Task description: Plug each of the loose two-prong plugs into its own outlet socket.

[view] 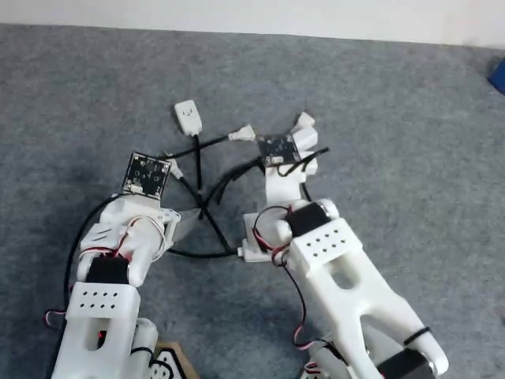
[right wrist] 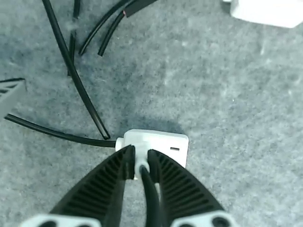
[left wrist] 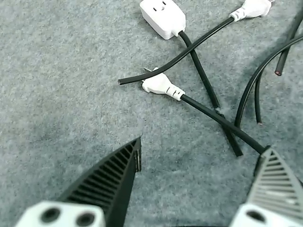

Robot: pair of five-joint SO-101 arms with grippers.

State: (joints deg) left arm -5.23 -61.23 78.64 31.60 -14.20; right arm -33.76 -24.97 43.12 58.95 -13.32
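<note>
The step in hand looks like the first insertion. The right gripper (right wrist: pixel 140 157) has its fingers clenched on the gripped plug (right wrist: pixel 141 169), whose black cable runs back between them. The plug's front meets the face of the near socket (right wrist: pixel 163 142), which lies on the grey desk (view: pixel 410 118) between the two arms, on the near side. The fingers hide whether the prongs are fully home. I judge that the next move calls for a straight push along the prongs; the socket may slide, since nothing seems to brace it.

The left gripper (left wrist: pixel 203 145) hovers to the left, its fingers released and wide apart with nothing between them. Just beyond it on the far side lies a loose plug (left wrist: pixel 160 85), with a cut cable end beside its prongs. A second loose plug (left wrist: pixel 255 7) lies farther off to the right.

As for receptacles, the far-left socket (left wrist: pixel 163 16) shows bare slots with nothing in it. It seems the natural home for the loose plug, which would need gripping by its body and turning to face those slots.
</note>
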